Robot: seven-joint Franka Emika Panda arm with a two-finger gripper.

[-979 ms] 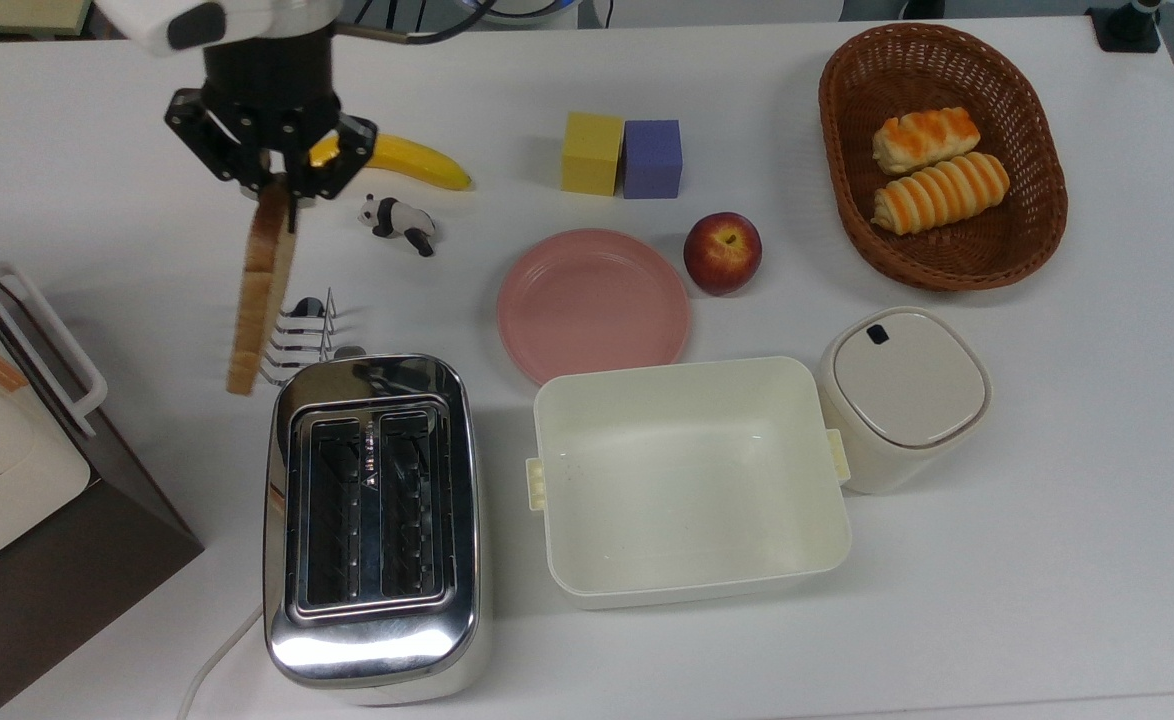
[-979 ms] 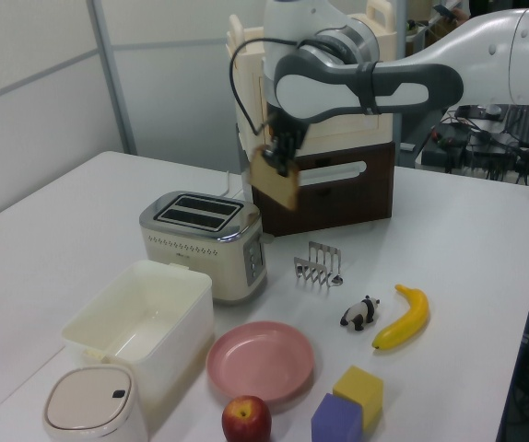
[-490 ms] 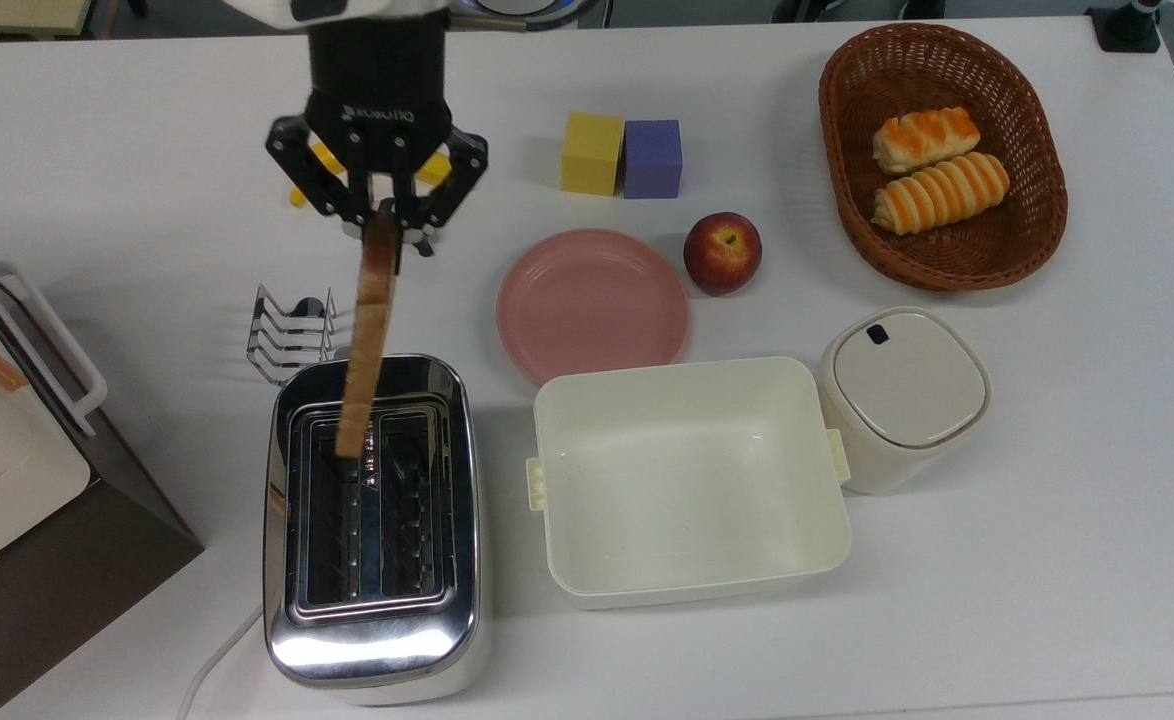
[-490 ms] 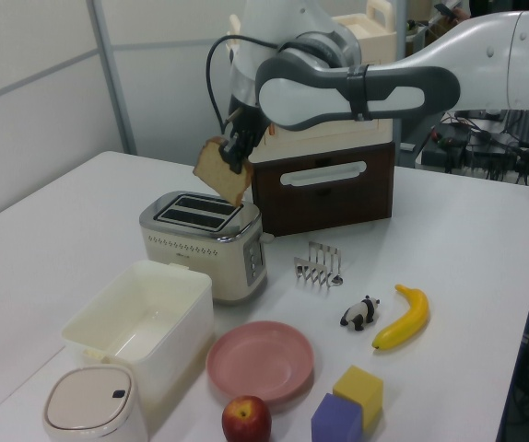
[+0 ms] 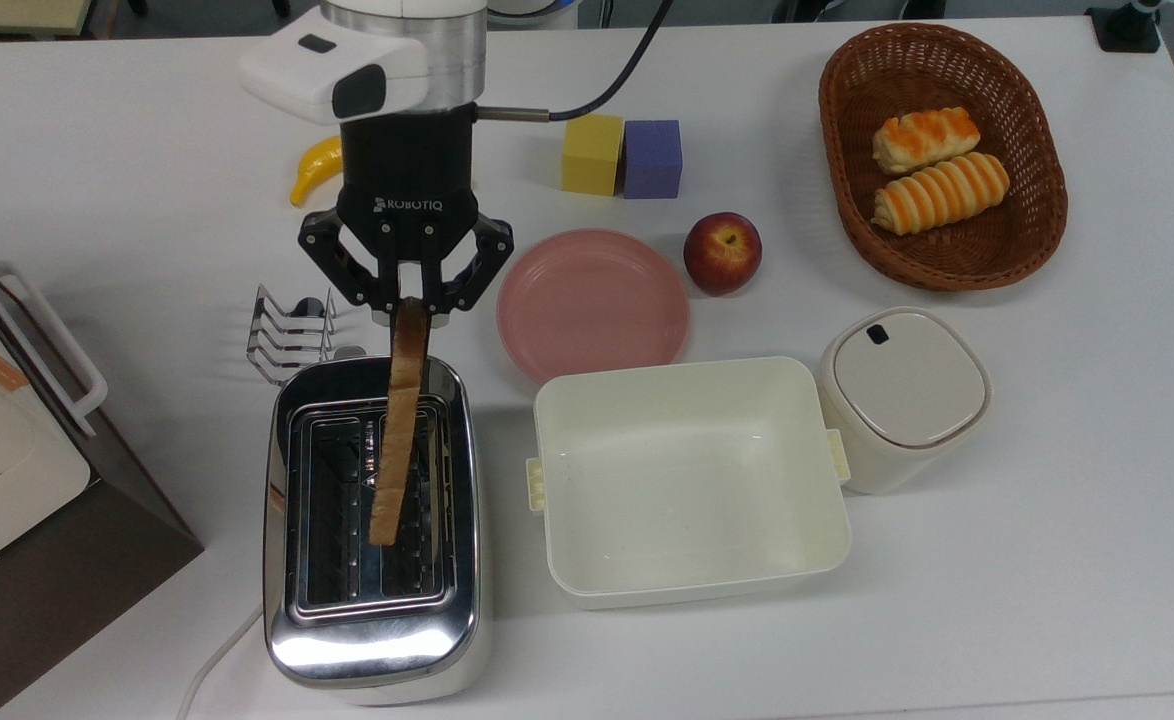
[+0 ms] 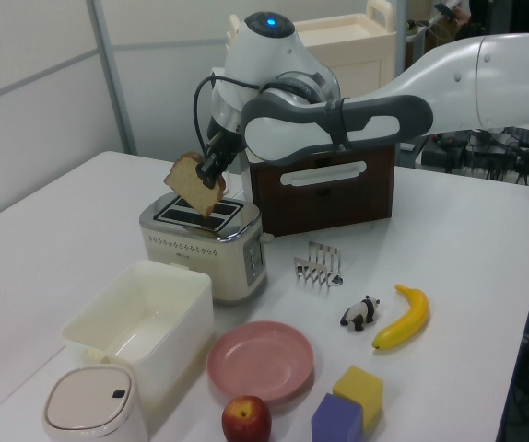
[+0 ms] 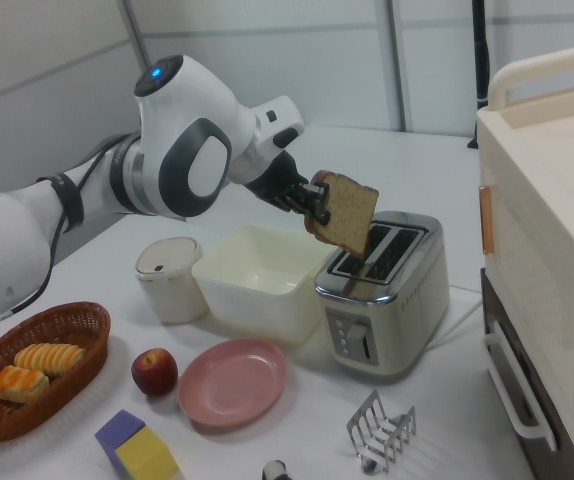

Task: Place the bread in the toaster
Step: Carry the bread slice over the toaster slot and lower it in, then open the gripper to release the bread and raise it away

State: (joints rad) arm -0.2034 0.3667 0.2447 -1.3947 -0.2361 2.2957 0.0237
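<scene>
My gripper is shut on the top crust of the bread, a brown slice hanging edge-on in the air. The slice hangs above the chrome toaster, over the strip between its two empty slots and the top view's right slot. In the left view the bread is tilted just above the toaster, with the gripper at its upper right corner. In the right view the gripper holds the bread clear of the toaster.
A wire toast rack stands just behind the toaster, a white tub and pink plate to the top view's right. A brown cabinet is at the top view's left. Banana, apple, blocks and roll basket lie farther back.
The gripper carried the bread from beside the toast rack toward the top view's right and bottom, until it hangs over the toaster's slots. It stayed shut on the slice.
</scene>
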